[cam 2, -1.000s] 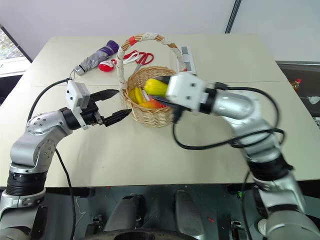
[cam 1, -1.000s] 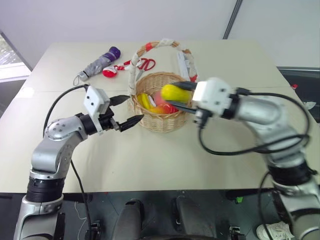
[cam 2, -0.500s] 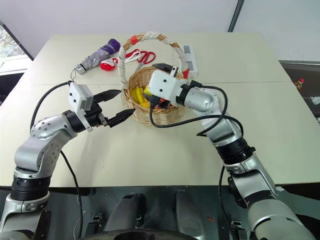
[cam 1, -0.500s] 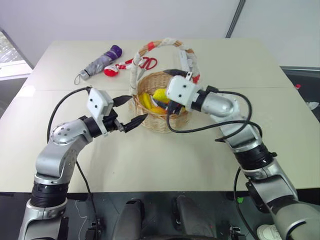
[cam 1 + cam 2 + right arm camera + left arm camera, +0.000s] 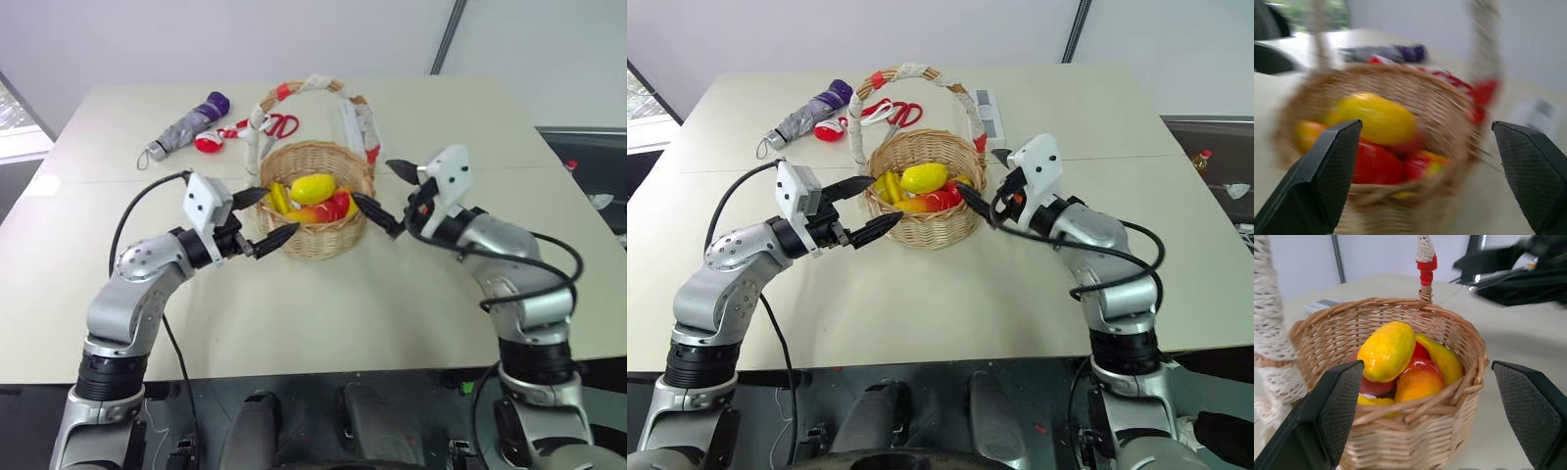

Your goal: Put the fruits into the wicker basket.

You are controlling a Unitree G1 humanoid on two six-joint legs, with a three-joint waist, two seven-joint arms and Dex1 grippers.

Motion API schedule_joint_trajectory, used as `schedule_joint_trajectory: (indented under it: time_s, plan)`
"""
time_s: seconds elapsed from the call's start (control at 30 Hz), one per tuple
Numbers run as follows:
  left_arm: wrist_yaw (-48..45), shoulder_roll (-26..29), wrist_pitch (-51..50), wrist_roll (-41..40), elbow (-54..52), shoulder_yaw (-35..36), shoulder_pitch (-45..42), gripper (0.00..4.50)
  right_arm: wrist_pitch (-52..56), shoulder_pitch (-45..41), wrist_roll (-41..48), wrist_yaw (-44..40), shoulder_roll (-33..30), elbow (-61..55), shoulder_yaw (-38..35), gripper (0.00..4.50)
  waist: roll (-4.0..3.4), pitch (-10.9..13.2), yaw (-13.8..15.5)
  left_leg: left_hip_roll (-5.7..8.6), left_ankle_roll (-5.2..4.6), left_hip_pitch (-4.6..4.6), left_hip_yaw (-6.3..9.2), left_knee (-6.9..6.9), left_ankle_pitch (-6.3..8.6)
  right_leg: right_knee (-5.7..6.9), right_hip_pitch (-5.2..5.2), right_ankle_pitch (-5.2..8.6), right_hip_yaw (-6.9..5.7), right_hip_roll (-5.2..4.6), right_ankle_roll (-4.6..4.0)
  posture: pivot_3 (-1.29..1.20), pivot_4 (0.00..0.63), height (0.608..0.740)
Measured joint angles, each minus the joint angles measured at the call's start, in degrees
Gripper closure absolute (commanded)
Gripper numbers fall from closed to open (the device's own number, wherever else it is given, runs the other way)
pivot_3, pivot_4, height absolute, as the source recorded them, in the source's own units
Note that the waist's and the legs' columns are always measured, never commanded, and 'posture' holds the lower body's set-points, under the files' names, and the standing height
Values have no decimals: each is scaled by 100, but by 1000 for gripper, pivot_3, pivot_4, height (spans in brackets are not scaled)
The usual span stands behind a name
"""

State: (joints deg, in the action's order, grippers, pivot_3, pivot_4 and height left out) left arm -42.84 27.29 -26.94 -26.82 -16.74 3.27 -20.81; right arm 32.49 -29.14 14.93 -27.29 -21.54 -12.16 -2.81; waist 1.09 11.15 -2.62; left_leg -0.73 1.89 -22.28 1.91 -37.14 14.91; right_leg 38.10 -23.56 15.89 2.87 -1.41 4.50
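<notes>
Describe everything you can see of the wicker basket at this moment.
The wicker basket is a round bowl of tan woven cane standing upright on the table. Its tall arched handle is wrapped in white cloth with red patches. Inside lie several fruits, a yellow one on top of red and orange ones. Both open grippers flank it, left and right, neither touching.

The right wrist view is smeared, so the wicker basket [image 5: 1400, 117] and its fruits [image 5: 1376, 142] look fuzzy. The yellow lemon [image 5: 1387, 351] on top hides only part of what's underneath.
</notes>
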Motion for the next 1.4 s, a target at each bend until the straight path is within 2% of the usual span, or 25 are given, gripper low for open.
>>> schedule_joint_trajectory:
  time_s: [0.07, 0.17, 0.4, 0.57, 0.77, 0.9, 1.07, 1.13, 1.17, 1.3, 1.4]
  plan:
    - [0, -50, 0, -6, -1, -33, -15, 0, -187, -277, -164, 293, 235, 562, 12, 74, -1, 1, 4, 0, 1, -7, 1, 2, 0, 2, -9, 0, 0, -1, 0, 0, 150, 740]
    - [17, -74, -1, -5, 0, -53, -15, 0, -513, -597, -259, 507, 487, 1099, 27, 921, -1, 1, 15, -2, 1, -14, 3, 3, 0, 1, -13, 0, 0, -4, 0, 0, 150, 740]
    - [83, -148, -3, -6, -69, -92, 37, 0, -743, -731, -239, 600, 667, 1374, -1, 4460, -1, 1, 25, 2, 0, -18, 2, 3, 0, -1, -13, -1, 0, -15, 2, 0, 150, 740]
    - [82, -217, -6, -12, -97, -197, 39, 0, -812, -520, -168, 735, 614, 1164, -320, 4460, -2, 1, 36, 1, 0, -19, 3, 3, 0, -2, -13, -1, 0, -13, 2, 0, 150, 740]
    - [2, -284, -5, -18, -12, -258, -96, 0, -1242, 22, -305, 1262, -266, 1020, -1453, 4460, -2, 1, 145, 9, 0, -21, 0, 3, 0, -8, -12, -2, 1, -16, 4, 0, 150, 740]
    - [-101, -337, 5, -12, 156, -327, -214, 0, -1512, 113, -580, 1801, -841, 1569, -2182, 4460, -2, 1, 136, 13, 0, -16, -11, 4, 0, -10, -11, -2, 8, -8, 4, 0, 150, 740]
    - [-154, -478, 35, -6, 269, -463, -377, 0, -1878, 112, -686, 2106, -993, 2425, -2440, 4460, -6, 3, 6, 9, -1, -10, -13, 5, 0, -2, -12, -2, 14, 2, 4, 0, 150, 740]
    - [-168, -495, 58, 1, 298, -471, -452, 0, -2009, 101, -634, 2101, -994, 2595, -2458, 3484, -11, 1, -14, 8, -1, -6, -15, 5, 0, 0, -12, -2, 18, 7, 4, 0, 150, 740]
    - [-171, -495, 95, 6, 307, -470, -462, 0, -2043, 98, -609, 2090, -996, 2614, -2467, 3197, -12, 1, -13, 7, -1, -6, -14, 6, 0, 0, -12, -2, 18, 9, 4, 0, 150, 740]
    - [-181, -483, 130, 18, 356, -468, -460, 0, -2041, 107, -458, 2066, -1019, 2562, -2495, 1119, -12, 1, 16, 6, -1, -10, -11, 4, 0, -1, -11, -2, 18, 8, 4, 0, 150, 740]
    - [-184, -361, 154, 41, 363, -439, -391, 0, -1918, 450, -210, 1859, -1184, 2118, -2683, 1119, -12, 1, 55, 5, -1, -13, -6, 5, 0, -4, -9, -1, 17, 3, 4, 0, 150, 740]
